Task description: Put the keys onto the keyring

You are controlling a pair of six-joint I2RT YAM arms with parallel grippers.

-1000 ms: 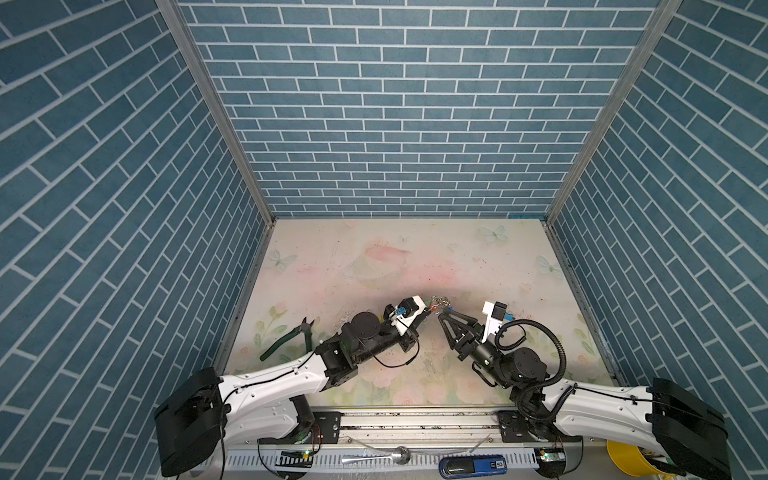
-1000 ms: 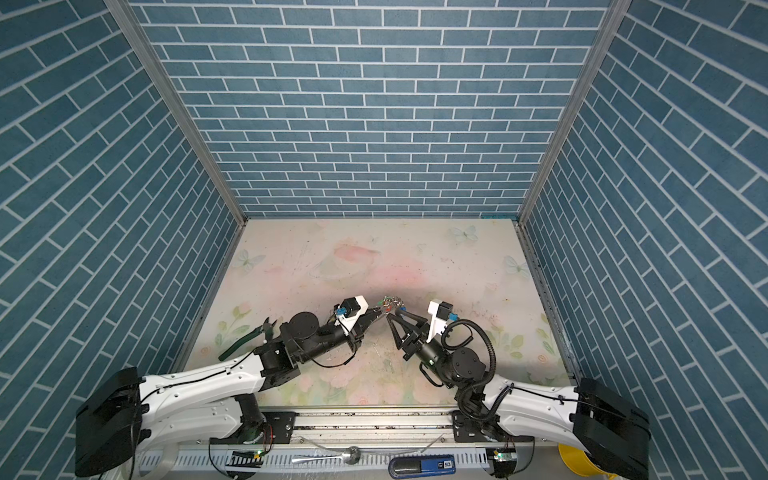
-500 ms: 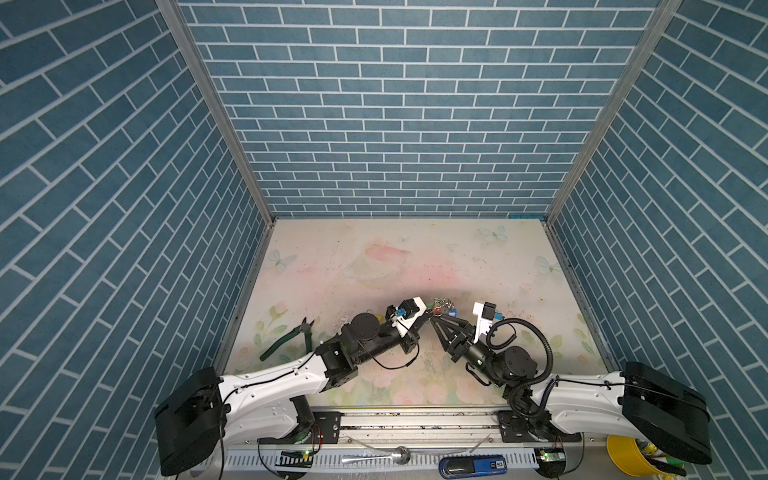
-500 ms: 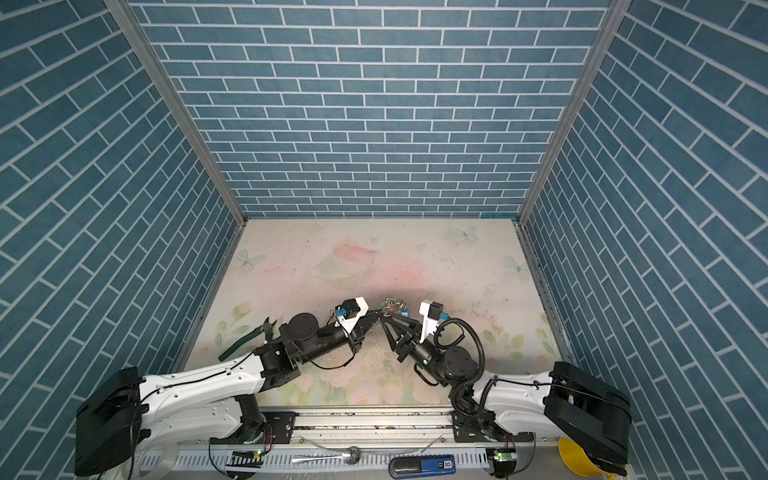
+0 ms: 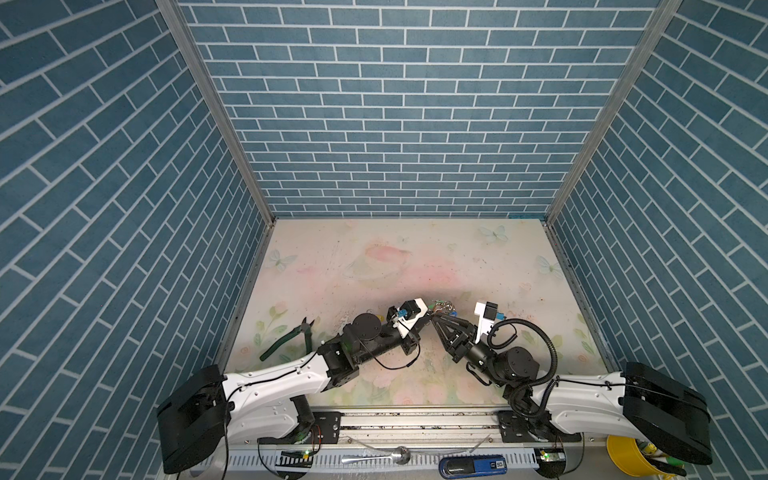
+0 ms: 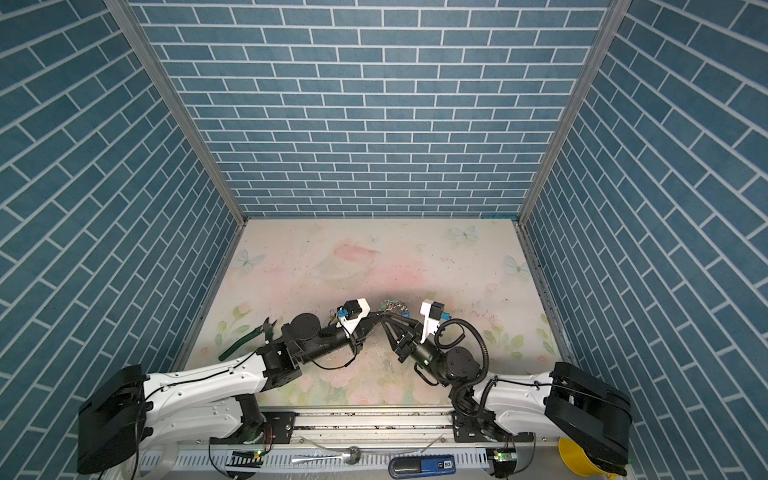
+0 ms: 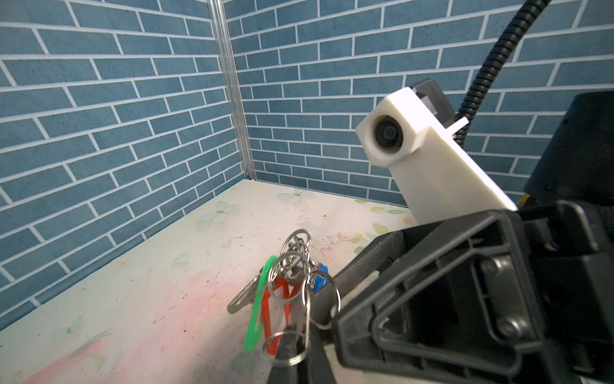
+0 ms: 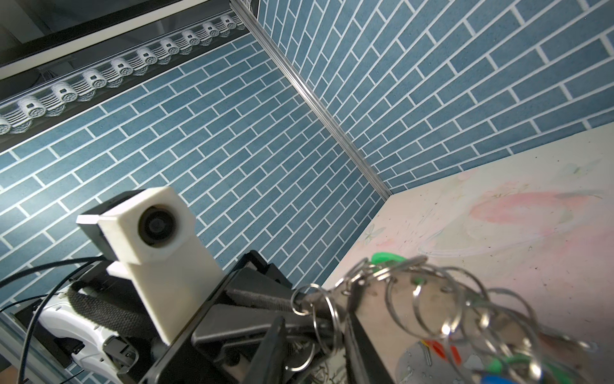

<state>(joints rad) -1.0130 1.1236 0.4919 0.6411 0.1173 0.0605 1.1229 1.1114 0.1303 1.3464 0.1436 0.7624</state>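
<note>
I see my left gripper (image 7: pixel 288 349) clamped on a keyring (image 7: pixel 295 262) ring, the keys (image 7: pixel 242 297) hanging between both arms near the table's front middle (tag colours show in the wrist and top views), while I cannot tell the right gripper's (image 5: pixel 435 317) grip.

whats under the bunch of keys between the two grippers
Only the floral tabletop shows around the bunch of keys. The spot directly beneath is covered by the bunch itself and the left gripper, but the bunch hangs clear of the table.
</note>
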